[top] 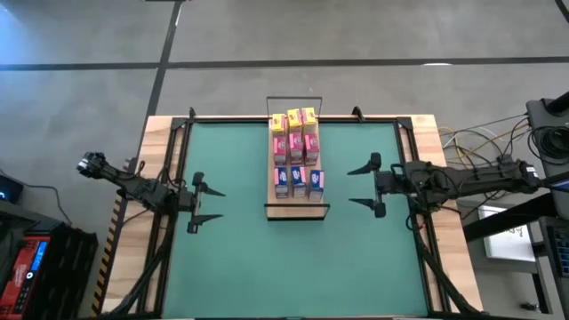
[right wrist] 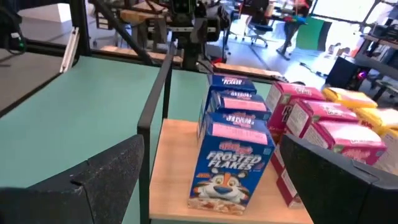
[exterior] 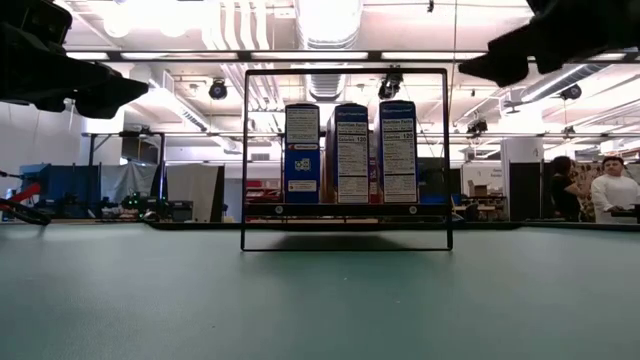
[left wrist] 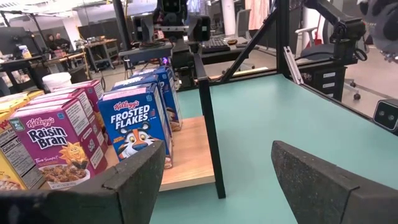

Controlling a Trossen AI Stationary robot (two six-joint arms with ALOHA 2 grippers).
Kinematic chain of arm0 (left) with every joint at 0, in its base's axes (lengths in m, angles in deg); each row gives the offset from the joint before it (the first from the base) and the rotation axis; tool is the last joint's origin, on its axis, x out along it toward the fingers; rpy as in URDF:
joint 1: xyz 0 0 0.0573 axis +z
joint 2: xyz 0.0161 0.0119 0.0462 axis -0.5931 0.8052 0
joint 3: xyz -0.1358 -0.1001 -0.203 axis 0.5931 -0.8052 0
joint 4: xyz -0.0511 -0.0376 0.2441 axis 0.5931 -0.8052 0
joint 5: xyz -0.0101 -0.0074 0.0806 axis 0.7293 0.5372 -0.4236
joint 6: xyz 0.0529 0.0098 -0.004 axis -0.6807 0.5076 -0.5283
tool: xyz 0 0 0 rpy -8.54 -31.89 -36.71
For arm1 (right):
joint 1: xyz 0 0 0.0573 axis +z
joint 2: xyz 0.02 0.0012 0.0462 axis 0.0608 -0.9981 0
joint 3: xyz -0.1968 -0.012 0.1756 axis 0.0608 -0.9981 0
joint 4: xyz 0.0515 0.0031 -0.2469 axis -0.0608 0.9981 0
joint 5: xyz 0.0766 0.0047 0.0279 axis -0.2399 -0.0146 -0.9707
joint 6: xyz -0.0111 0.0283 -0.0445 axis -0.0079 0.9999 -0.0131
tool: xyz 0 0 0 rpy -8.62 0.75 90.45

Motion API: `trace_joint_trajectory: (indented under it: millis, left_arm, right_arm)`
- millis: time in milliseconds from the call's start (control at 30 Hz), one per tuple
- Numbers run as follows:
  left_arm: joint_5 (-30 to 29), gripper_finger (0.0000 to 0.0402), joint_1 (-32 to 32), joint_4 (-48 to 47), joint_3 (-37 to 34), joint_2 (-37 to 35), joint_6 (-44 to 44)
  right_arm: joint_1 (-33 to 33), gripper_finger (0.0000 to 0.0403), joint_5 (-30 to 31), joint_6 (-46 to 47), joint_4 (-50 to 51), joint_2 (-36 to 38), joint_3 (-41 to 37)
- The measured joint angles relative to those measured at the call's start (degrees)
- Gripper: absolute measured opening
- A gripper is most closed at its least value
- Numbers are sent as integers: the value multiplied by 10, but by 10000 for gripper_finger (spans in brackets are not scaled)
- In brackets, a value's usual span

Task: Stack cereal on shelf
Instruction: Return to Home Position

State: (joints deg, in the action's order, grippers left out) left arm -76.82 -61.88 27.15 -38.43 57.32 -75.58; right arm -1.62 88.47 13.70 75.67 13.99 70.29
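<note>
On the long light-brown wooden shelf point(top: 298, 207), set mid-table on the green table point(top: 231, 267), I see 3 small yellow cardboard cereal boxes point(top: 293, 119) at the far end. 3 pink Raisin Bran boxes point(top: 295, 148) fill the middle and 3 blue Frosted Flakes boxes point(top: 298, 181) the near end. All 9 stand upright, packed close together.

The left gripper point(top: 216, 204) hovers left of the shelf's near end and the right gripper point(top: 354, 187) right of it. Both are well apart from the boxes, with fingers spread wide and nothing between them.

I judge the boxes light and hollow, stiff along the edges but easily dented on the broad faces, with a slick printed skin. If 1 needed straightening, I would pinch it gently across its narrow sides, above mid-height. A hard nudge could topple its neighbours.
</note>
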Motion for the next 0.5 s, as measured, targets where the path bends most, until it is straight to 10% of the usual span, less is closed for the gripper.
trace_joint_trajectory:
  millis: [500]
  left_arm:
    - [0,276,0,0,0,0,0]
  right_arm:
    - [0,365,15,2,-206,60,-169]
